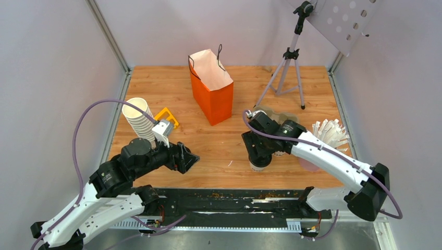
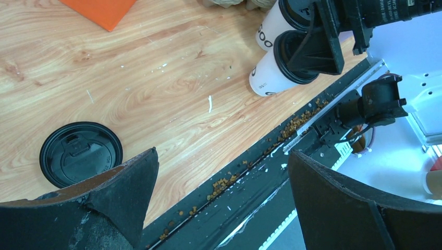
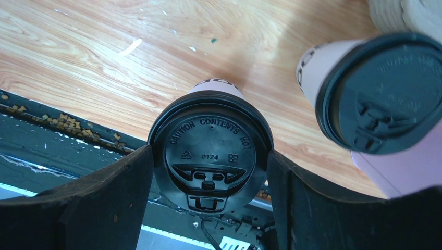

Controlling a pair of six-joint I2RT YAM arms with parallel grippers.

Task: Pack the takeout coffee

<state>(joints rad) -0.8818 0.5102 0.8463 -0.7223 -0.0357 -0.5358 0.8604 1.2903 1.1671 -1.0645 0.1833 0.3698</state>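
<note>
At the near edge of the light wooden table [image 1: 219, 140], the left gripper [image 2: 223, 155] hung wide open and empty beside a loose round black plastic lid [image 2: 81, 153]. Just beyond, the right gripper [image 3: 209, 156] had its jaws pressed to both sides of a small white lidded paper cup [image 2: 266, 78] — likely to shift it a little and let go. A second lidded cup [image 3: 375, 94] stood just beside it. Farthest back, the tall orange paper bag [image 1: 211, 96] stood open — the likely destination.

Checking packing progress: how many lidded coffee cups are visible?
2. One cup is held in the right tool; the other cup stands beside it. Any inside the orange bag would be hidden.
</note>
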